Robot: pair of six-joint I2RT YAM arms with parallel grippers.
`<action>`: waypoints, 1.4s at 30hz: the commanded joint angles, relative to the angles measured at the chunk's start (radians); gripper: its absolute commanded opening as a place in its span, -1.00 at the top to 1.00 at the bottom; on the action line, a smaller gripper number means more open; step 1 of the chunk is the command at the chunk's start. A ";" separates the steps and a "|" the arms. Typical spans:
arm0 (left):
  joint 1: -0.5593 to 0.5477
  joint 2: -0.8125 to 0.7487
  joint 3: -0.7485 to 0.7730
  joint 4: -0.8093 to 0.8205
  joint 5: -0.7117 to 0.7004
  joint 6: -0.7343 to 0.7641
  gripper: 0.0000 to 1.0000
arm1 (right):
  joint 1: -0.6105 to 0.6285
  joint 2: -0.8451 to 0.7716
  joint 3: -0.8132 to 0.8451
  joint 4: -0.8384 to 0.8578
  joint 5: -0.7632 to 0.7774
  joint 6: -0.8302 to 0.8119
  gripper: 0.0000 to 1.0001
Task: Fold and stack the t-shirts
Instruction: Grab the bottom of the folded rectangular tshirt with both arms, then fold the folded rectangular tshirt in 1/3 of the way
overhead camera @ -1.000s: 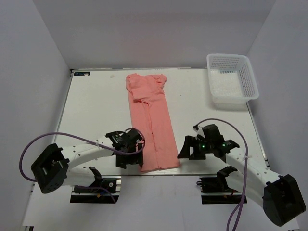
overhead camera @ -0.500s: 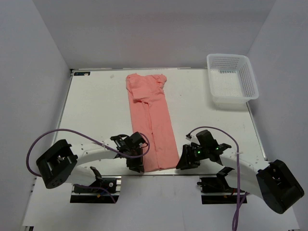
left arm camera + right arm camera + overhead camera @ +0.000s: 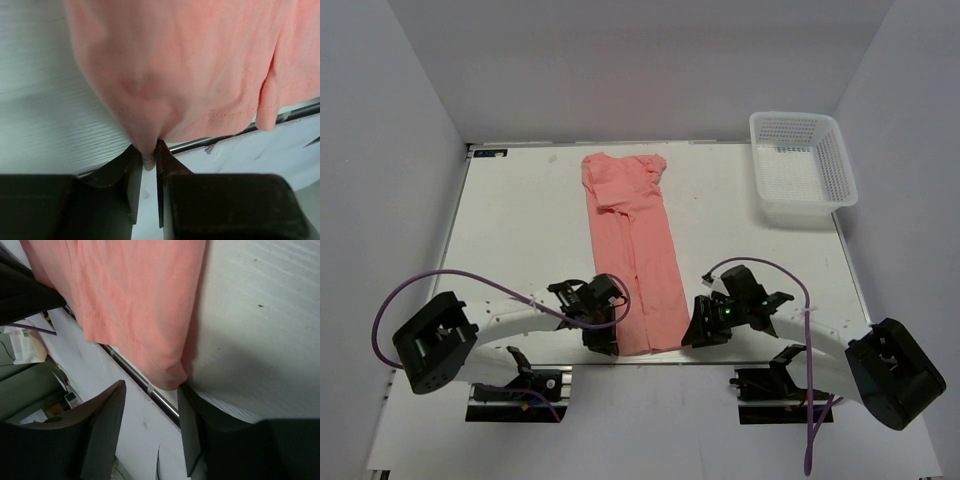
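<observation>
The salmon-pink t-shirt [image 3: 632, 240] lies on the white table [image 3: 520, 230] as a long narrow strip, sleeves at the far end and hem at the near edge. My left gripper [image 3: 605, 338] is at the hem's near-left corner. In the left wrist view this gripper [image 3: 147, 157] is shut on a pinch of the t-shirt [image 3: 190, 75], which bunches into the jaws. My right gripper [image 3: 696, 334] is at the near-right corner. In the right wrist view that gripper [image 3: 151, 388] stands open, and the t-shirt [image 3: 130, 305] corner touches the tip of one finger [image 3: 192, 425].
A white mesh basket [image 3: 840, 170] stands at the far right of the table. The table's near edge with its metal rail [image 3: 160, 400] runs just under the hem. Both arm bases sit below that edge.
Both grippers have moved in to the hem's near corners. The left jaws have closed on the fabric. The right jaws have narrowed but still stand apart.
</observation>
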 commanded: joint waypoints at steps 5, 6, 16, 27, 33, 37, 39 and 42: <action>-0.004 -0.043 -0.010 -0.013 -0.047 -0.004 0.53 | 0.010 0.057 0.001 0.031 0.103 -0.012 0.52; -0.004 -0.043 -0.010 -0.013 -0.047 -0.004 0.55 | 0.013 0.062 0.016 0.037 0.089 -0.019 0.64; -0.004 -0.085 0.167 -0.068 -0.174 0.048 1.00 | 0.024 0.030 0.223 -0.029 0.129 -0.157 1.00; 0.089 0.137 0.534 -0.254 -0.573 0.039 1.00 | 0.004 0.304 0.620 -0.073 0.405 -0.171 1.00; 0.212 0.268 0.726 -0.263 -0.613 0.086 1.00 | -0.028 0.520 0.905 -0.203 0.534 -0.214 1.00; 0.298 0.331 0.804 -0.245 -0.604 0.121 1.00 | -0.046 0.631 1.103 -0.236 0.533 -0.245 1.00; 0.321 0.380 0.853 -0.245 -0.592 0.152 1.00 | -0.057 0.679 1.134 -0.242 0.526 -0.248 1.00; 0.355 0.450 0.909 -0.245 -0.569 0.177 1.00 | -0.074 0.728 1.227 -0.247 0.519 -0.260 1.00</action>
